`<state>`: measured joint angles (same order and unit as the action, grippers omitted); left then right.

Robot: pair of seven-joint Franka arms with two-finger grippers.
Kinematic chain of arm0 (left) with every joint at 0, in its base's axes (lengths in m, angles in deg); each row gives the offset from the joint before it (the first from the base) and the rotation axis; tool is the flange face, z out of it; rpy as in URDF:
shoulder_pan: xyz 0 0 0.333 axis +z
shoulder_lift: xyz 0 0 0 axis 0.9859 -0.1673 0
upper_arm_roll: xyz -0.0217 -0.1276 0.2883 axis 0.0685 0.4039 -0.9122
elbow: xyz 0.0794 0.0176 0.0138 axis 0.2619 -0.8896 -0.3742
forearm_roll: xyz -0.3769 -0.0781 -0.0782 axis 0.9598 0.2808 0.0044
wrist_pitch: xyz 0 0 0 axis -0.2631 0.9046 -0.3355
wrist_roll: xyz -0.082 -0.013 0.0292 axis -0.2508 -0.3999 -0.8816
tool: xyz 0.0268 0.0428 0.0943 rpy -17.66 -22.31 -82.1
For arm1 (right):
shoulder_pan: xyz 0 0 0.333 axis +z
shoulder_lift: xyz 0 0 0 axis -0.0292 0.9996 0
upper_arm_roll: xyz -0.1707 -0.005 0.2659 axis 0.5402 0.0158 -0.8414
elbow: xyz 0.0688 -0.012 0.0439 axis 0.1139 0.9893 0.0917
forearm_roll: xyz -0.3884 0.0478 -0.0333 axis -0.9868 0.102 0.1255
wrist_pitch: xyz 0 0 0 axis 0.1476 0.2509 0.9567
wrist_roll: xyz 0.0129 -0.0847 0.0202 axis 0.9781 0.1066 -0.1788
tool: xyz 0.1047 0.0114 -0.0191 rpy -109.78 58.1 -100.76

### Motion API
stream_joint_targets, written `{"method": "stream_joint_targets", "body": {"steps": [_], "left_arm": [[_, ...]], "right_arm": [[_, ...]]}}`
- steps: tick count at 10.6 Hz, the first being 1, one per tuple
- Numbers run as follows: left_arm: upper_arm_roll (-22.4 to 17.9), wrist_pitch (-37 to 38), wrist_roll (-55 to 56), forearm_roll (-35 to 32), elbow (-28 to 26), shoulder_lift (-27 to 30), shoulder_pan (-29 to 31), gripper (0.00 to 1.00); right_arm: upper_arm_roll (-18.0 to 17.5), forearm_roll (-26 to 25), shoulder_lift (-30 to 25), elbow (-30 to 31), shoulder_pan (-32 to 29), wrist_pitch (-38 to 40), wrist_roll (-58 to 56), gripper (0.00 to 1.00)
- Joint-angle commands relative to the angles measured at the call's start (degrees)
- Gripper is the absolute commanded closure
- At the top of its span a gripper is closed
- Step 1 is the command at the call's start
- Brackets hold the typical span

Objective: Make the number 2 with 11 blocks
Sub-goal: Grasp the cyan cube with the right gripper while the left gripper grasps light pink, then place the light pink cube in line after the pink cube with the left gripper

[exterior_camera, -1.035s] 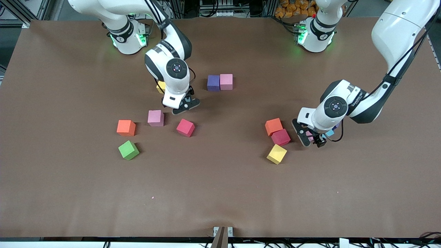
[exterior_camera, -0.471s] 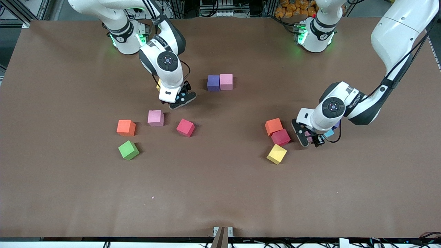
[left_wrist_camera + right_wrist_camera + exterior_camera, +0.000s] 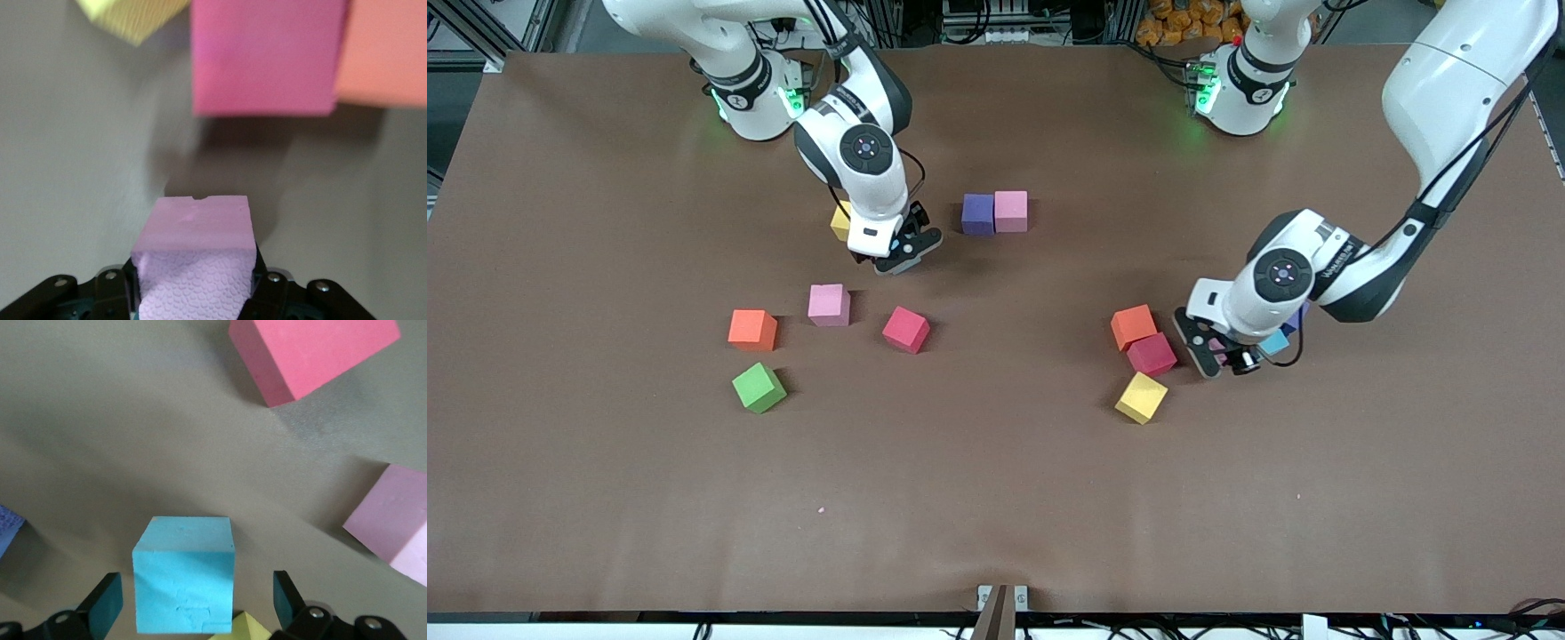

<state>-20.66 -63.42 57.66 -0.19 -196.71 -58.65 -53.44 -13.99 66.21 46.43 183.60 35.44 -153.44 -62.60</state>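
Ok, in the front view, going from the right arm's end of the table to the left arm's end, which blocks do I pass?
Orange block → green block → pink block → yellow block → red block → purple block → second pink block → second orange block → second yellow block → second red block → third pink block → light blue block → second purple block.

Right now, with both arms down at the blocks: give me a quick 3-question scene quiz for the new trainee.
1. True or false: the right gripper is shut on the light blue block.
2. What colour is the block between the left gripper's fingers? A) green B) pink C) orange
3. Fill in: the purple block sits edge to edge with a ___ block.

Key:
1. False. The jaws stand open on either side of the block, with gaps.
2. B, the held pink block.
3. Pink, the neighbouring pink block.
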Motion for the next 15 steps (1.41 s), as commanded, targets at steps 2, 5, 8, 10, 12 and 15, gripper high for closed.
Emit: {"method": "stream_joint_targets", "body": {"steps": [2, 5, 8, 10, 12, 15], "left_arm": [[7.2, 5.4, 3.7, 1.4, -3.1, 6.1, 0.8, 0.54], [15.5, 10.9, 6.2, 2.2, -3.1, 6.9, 1.6, 0.54], [22.6, 14.6, 12.7, 2.2, -3.3, 6.1, 0.8, 0.54], [23.8, 14.8, 14.2, 2.2, -3.9, 6.1, -2.7, 0.54], [23.7, 14.7, 14.5, 2.1, -3.5, 4.9, -7.7, 0.54], [23.2, 14.5, 16.3, 1.4, -3.8, 3.6, -12.6, 0.53]], "right_arm": [[0.0, 1.2, -0.4, 3.1, 0.1, -3.6, -1.4, 0.00], [0.0, 1.2, 3.1, 4.6, 0.1, -10.6, -1.3, 0.00], [0.0, 1.1, 3.2, 4.5, 0.0, -10.6, -1.3, 0.00], [0.0, 1.2, 2.6, 4.5, -0.2, -10.6, -0.9, 0.62], [0.0, 1.2, 0.3, 4.4, -0.8, -9.3, 0.0, 0.72], [0.2, 1.3, -3.3, 3.6, -2.6, -6.1, 1.5, 0.72]]}}
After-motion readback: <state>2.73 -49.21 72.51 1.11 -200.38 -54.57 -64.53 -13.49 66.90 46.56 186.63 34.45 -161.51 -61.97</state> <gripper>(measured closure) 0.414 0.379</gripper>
